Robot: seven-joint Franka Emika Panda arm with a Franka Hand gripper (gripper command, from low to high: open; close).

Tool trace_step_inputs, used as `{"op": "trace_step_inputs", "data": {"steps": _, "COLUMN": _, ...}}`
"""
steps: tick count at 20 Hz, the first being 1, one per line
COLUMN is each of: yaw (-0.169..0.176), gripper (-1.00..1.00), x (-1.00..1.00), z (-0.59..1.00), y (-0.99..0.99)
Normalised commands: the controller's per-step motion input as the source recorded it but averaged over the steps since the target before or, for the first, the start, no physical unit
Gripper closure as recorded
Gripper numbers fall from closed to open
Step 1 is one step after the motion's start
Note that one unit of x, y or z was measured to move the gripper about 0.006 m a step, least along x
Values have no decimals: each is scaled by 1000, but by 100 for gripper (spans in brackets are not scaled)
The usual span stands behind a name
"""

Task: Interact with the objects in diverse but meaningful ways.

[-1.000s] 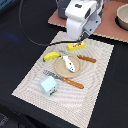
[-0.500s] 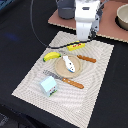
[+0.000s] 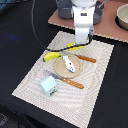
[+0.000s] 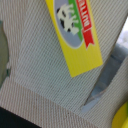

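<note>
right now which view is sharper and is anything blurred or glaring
Neither is crisp: the exterior view is soft but evenly lit, with the banana and milk carton readable; the wrist view is sharper, the yellow packet print clearer, the gripper finger a grey blur. No strong glare.

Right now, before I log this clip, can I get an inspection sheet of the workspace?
Surface: beige placemat on a black table.
Job's things: banana, milk carton, yellow packet under the arm.
Clutter: round wooden plate holding a small white item, two wooden-handled utensils, one beside the carton.
End effector: low over the packet; open or shut cannot be told.
Cables: black cable running to the arm.
Surroundings: brown board, bowl.
</note>
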Motion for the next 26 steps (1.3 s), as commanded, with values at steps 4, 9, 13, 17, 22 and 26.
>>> {"op": "trace_step_inputs", "data": {"steps": 4, "yaw": 69, "gripper": -100, "x": -15, "z": -292, "y": 53}}
{"op": "trace_step_inputs", "data": {"steps": 9, "yaw": 50, "gripper": -100, "x": 0, "z": -236, "y": 35}}
{"op": "trace_step_inputs", "data": {"steps": 13, "yaw": 56, "gripper": -100, "x": -49, "z": -331, "y": 63}}
{"op": "trace_step_inputs", "data": {"steps": 17, "yaw": 65, "gripper": 100, "x": -89, "z": -394, "y": 64}}
{"op": "trace_step_inputs", "data": {"steps": 22, "yaw": 66, "gripper": 100, "x": -105, "z": -391, "y": 52}}
{"op": "trace_step_inputs", "data": {"steps": 26, "yaw": 66, "gripper": 100, "x": -37, "z": -294, "y": 36}}
